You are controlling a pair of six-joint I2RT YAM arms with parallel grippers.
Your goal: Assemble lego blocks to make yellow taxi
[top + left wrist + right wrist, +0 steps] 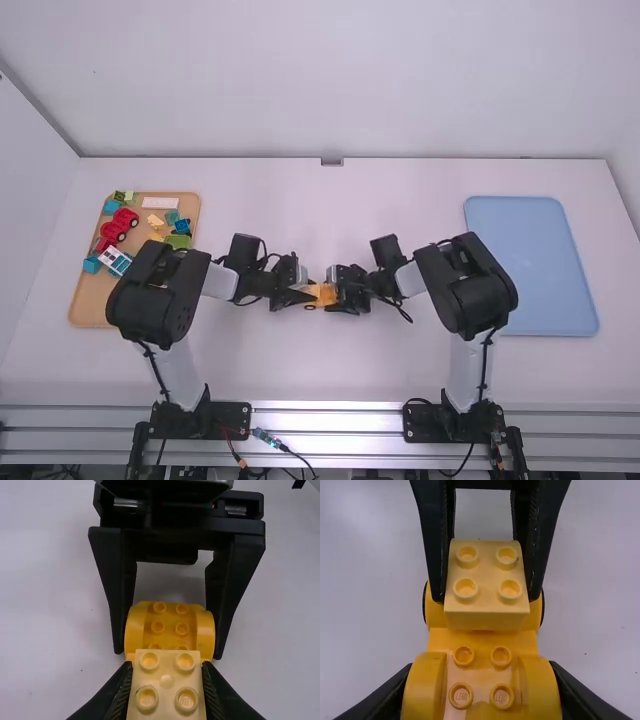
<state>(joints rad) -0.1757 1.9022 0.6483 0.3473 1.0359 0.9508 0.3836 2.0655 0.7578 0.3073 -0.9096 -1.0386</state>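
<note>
On the table (260,370), a tray (92,302) lies at the left of the frame with loose blocks (178,242) on its upper part, and a second tray (530,270) lies at the right. Between them, near the middle, is the wheeled base (322,293); in the right wrist view a small block (486,600) is over its far end, between the left gripper's (310,295) fingers.

Left arm (162,293), right arm (466,286) face inward, fingers (292,298) clamped.

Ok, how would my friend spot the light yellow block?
Find the middle of the white table. There the left gripper pinches a four-stud block. It's paler than its neighbour, the deep yellow wheeled car base in the right gripper.
</note>
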